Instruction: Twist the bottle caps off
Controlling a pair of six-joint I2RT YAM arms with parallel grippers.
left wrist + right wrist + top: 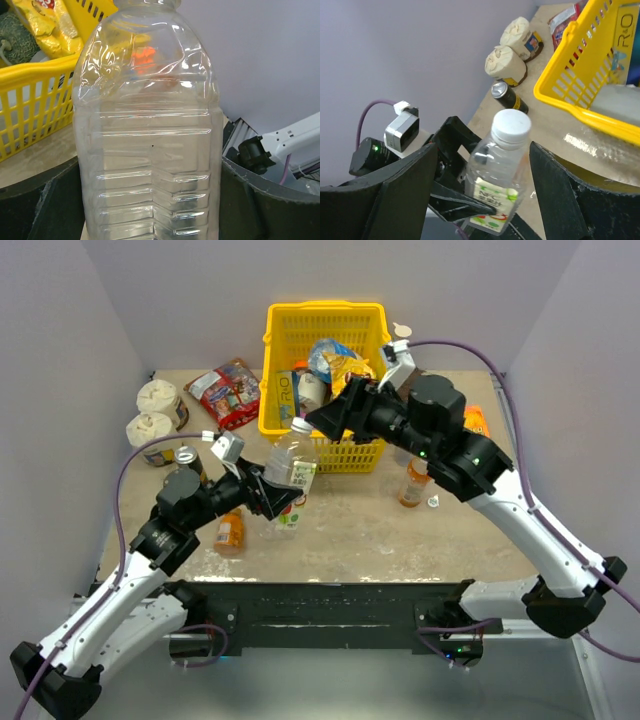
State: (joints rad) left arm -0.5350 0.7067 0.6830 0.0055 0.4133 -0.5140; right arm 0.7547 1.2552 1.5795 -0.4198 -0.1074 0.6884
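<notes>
- L gripper is clamped on the lower body of the clear bottle and holds it roughly upright over the table, just in front of the yellow basket. My read: it's the vise, so the body can't spin while the top is turned.
- White cap sits on the neck and looks fully seated – not off yet.
- R gripper is level w/ the cap, jaws apart, one finger each side and touching neither. Prob. placed to close and twist.
- Next move needs a square pinch on the cap, then rotation. The thin wall may buckle or slip in L's hold.
- Elsewhere: small orange juice bottle stands near the basket's front right corner, and an orange bottle lies beside the L arm. Caps – can't tell.
</notes>
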